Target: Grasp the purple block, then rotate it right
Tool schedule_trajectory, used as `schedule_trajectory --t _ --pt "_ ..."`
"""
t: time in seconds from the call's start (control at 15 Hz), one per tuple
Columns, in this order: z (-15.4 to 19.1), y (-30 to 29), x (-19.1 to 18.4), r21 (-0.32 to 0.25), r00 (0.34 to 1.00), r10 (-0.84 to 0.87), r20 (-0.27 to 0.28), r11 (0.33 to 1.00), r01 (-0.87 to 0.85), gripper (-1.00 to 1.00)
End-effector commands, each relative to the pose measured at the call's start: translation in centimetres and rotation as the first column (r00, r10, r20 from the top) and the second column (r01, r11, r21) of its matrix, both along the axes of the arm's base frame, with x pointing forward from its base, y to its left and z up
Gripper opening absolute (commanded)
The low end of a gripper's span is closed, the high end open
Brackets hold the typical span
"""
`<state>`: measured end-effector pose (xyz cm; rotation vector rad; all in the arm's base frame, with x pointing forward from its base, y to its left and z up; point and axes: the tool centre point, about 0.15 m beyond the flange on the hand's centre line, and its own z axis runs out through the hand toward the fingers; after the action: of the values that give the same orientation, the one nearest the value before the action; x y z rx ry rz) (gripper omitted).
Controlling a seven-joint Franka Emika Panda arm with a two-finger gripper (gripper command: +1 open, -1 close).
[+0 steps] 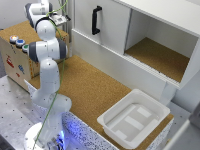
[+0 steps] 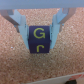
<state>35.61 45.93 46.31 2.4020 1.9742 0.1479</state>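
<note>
In the wrist view, the purple block (image 2: 40, 34) with yellow letters on its face rests on a cork surface (image 2: 42, 67). My gripper (image 2: 40, 46) holds it, one finger pressed against each side, so it is shut on the block. In the exterior view the gripper (image 1: 60, 20) hangs over the top of the cork-topped box (image 1: 17, 30) at the exterior view's far left. There the arm hides the block.
Coloured buttons (image 1: 19, 42) sit on the box's front edge. A white cabinet with a black handle (image 1: 96, 20) and an open cork-floored compartment (image 1: 157, 56) stands behind. A white tray (image 1: 134, 120) lies on the cork table (image 1: 95, 90) at the exterior view's right.
</note>
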Motion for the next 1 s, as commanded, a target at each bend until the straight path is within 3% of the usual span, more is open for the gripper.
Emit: schedule_trajectory --t 0.0,0.13,0.27,0.67,0.87,0.93 --pt "2.2 -0.2 -1.8 -0.022 0.969 -0.230 -0.093 0.973 0.229 -1.00" --pt "2.9 0.0 -2.0 -0.012 0.950 -0.293 -0.109 0.956 0.294 -1.00" --pt "2.7 0.1 -1.9 -0.041 0.936 -0.333 -0.112 0.943 0.330 -1.00" --pt "2.5 -0.5 1.1 -0.040 0.873 -0.487 0.016 0.872 0.487 -1.00" --pt "2.1 0.1 2.6 -0.024 0.784 -0.621 0.018 0.784 0.621 -1.00" --pt "1.9 0.4 3.1 -0.018 0.744 -0.668 -0.004 0.744 0.668 -1.00"
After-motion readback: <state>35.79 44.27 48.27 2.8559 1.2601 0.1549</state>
